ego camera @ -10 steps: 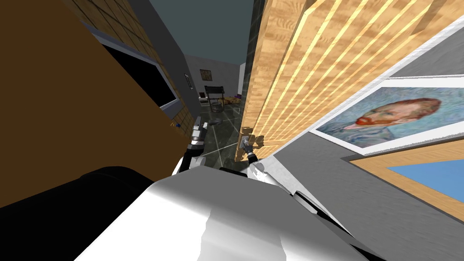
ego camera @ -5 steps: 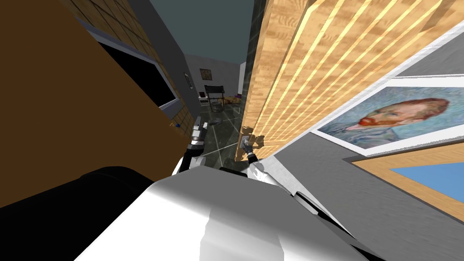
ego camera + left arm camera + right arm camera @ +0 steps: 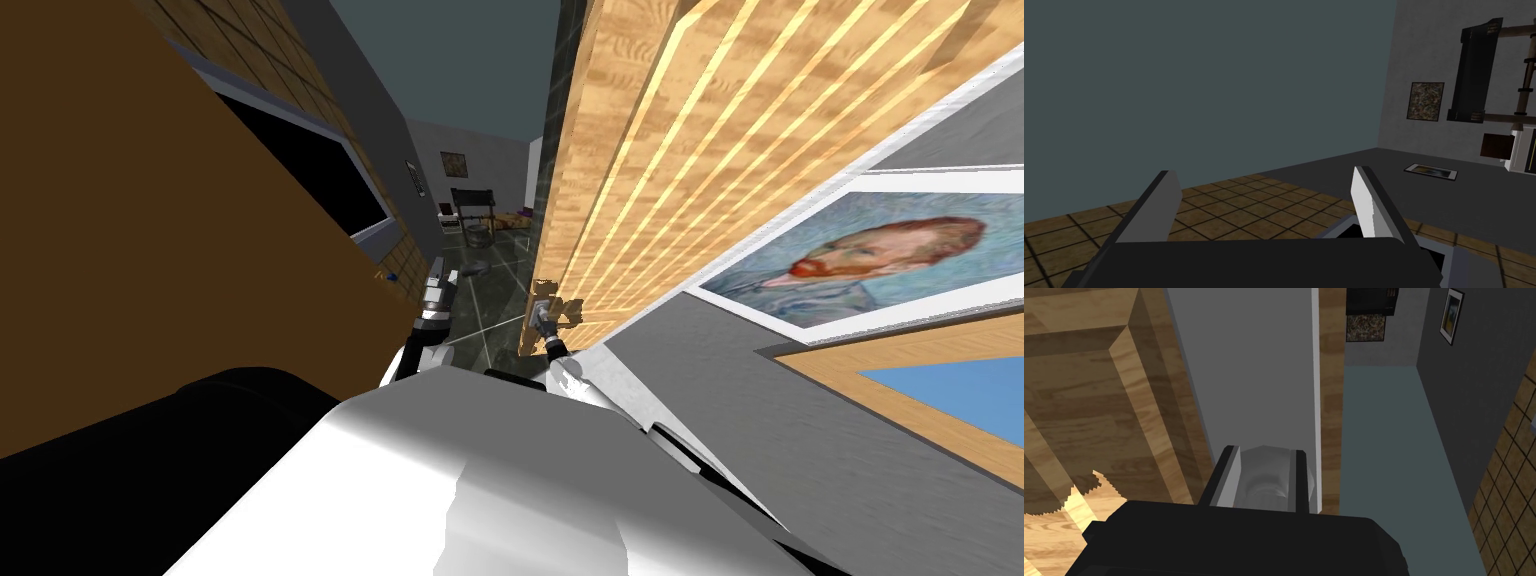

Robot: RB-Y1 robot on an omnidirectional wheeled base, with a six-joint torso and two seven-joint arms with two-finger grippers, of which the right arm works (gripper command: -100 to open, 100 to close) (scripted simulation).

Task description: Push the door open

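Right wrist view: claw grips grey handle; door light grained wood.

A slight drift of my own head view; portrait marginally further right.

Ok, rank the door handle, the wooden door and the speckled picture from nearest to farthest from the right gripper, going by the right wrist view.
1. The door handle: clamped between the fingers of the right gripper.
2. The wooden door: directly behind the handle, alongside the gripper.
3. The speckled picture: on the far wall, past the door's edge.
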